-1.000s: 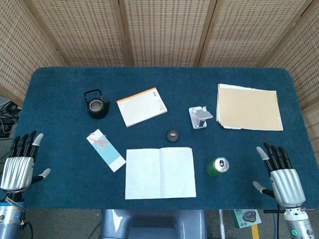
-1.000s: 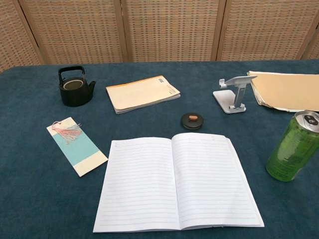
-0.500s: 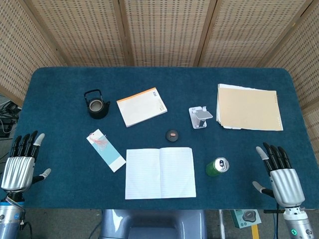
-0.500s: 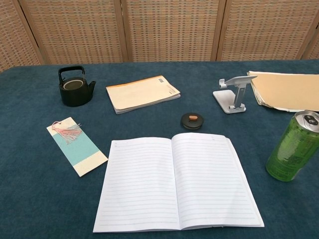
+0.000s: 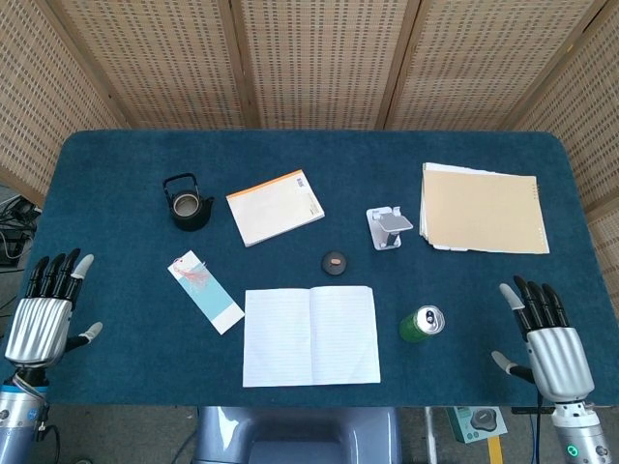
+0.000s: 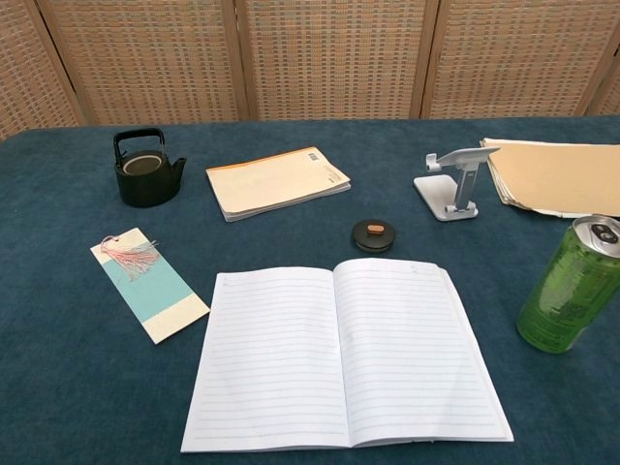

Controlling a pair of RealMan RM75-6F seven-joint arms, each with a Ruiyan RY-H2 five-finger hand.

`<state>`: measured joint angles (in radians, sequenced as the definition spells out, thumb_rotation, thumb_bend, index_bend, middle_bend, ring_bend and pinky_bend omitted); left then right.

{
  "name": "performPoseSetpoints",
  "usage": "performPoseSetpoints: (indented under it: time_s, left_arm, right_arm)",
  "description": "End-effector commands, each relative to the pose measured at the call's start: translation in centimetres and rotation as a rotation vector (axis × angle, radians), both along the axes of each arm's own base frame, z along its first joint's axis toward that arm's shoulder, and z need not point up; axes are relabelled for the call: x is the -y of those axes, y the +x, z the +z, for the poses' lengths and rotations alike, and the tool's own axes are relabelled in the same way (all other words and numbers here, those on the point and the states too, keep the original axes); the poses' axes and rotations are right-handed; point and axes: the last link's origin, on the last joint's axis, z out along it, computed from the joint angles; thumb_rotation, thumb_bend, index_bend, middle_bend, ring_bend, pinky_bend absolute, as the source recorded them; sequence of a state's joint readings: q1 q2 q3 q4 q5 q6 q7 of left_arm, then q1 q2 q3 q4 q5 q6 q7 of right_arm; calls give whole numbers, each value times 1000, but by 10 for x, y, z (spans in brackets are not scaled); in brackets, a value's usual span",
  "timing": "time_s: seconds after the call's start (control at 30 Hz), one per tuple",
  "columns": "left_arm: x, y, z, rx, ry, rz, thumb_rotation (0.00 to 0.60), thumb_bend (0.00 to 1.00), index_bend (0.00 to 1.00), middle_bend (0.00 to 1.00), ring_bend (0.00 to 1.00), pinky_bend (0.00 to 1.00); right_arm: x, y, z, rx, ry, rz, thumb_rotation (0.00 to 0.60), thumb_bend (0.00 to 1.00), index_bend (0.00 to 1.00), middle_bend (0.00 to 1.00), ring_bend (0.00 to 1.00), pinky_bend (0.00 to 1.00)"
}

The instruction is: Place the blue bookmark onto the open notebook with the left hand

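The blue bookmark (image 5: 205,292) (image 6: 149,284), pale blue with a cream end and a pink tassel, lies flat on the blue table just left of the open notebook (image 5: 309,334) (image 6: 342,356). The notebook shows blank lined pages near the front edge. My left hand (image 5: 44,314) hovers at the table's front left corner, fingers spread and empty, well left of the bookmark. My right hand (image 5: 549,337) hovers at the front right corner, also spread and empty. Neither hand shows in the chest view.
A black teapot (image 5: 187,202) stands behind the bookmark. A closed orange-edged notepad (image 5: 276,207), a small black disc (image 5: 334,262), a phone stand (image 5: 389,227) and a tan paper stack (image 5: 484,209) lie further back. A green can (image 5: 422,325) stands right of the notebook.
My left hand has drifted slightly to the right and nearer the back. Everything on the table is where it was.
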<state>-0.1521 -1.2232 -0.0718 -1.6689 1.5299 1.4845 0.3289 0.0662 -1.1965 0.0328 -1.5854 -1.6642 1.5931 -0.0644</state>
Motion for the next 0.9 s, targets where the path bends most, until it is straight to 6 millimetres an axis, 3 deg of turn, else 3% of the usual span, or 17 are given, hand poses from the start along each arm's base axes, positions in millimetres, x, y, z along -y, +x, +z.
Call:
performPoseSetpoints:
  time_s: [0.03,0.2,0.33,0.67,0.9]
  left_arm:
    - [-18,-1,2,-44,-51,-79,600,0,0,0,0,0]
    - [-48,0,-5,-132,-171,-262,600,0,0,0,0,0]
    - [-62,-6,-11,-195,-244,-338,600,0,50,0,0,0]
    - [-85,-9,-39,-276,-416,-375,600,0,250,0,0,0]
    - [-102,-7,-54,-341,-491,-377,600,7,287,0,0,0]
  right_arm:
    - [1,-1,0,-1,-1,-3,600,70,0,0,0,0]
    - [6,-6,2,-2,-14,-25,600,69,0,0,0,0]
    - [8,-6,3,-8,-27,-25,600,70,0,0,0,0]
    - [15,-17,0,-30,-34,-68,600,69,0,0,0,0]
    - [21,-24,1,-36,-47,-96,600,70,0,0,0,0]
